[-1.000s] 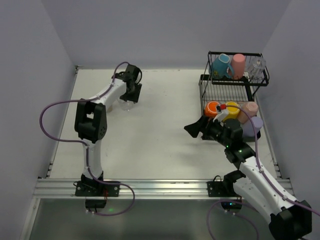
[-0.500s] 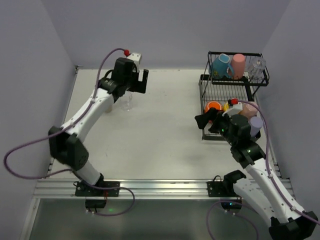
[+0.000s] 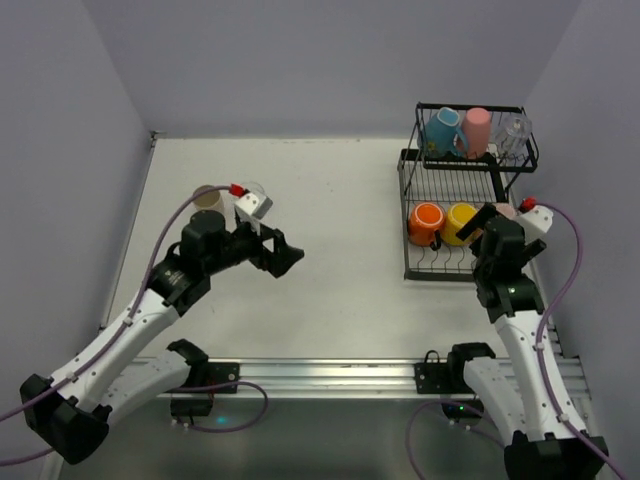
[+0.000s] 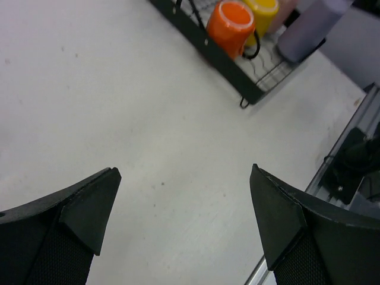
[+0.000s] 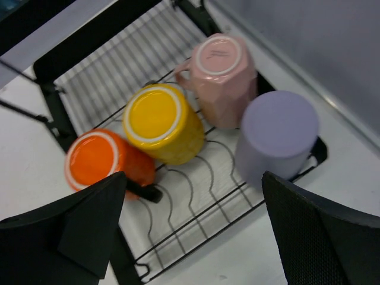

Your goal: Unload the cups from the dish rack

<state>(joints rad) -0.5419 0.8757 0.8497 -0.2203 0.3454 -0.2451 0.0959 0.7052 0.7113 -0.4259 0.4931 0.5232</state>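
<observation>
The table (image 3: 330, 180) carries everything, and the dish rack (image 3: 404, 215), a black wire two-tier frame, is the thing to reckon from. The left arm (image 3: 150, 300) stretches out well to the left of the rack. Its left fingers (image 4: 71, 231) are spread wide on nothing and aimed toward the rack's lower tray, seemingly free to fetch another cup. The right arm (image 3: 520, 320) rises at the rack's near end. The right fingers (image 5: 320, 237) are likewise spread and empty, hanging just above the lower tray, probably lining up a pick. Under them the orange mug (image 5: 98, 160) and yellow mug (image 5: 160, 130) lean side by side in the slots. The pink mug (image 5: 219, 74) stands bottom-up with the lavender cup (image 5: 276, 136) just beside it, likely set so to drain. In the rack's upper shelf sit a blue mug (image 3: 441, 130), a pink cup (image 3: 477, 130) and a clear cup (image 3: 512, 132). Well left of the rack, a beige cup (image 3: 208, 200) and a clear glass (image 3: 250, 187) stand on the table, apparently already unloaded.
</observation>
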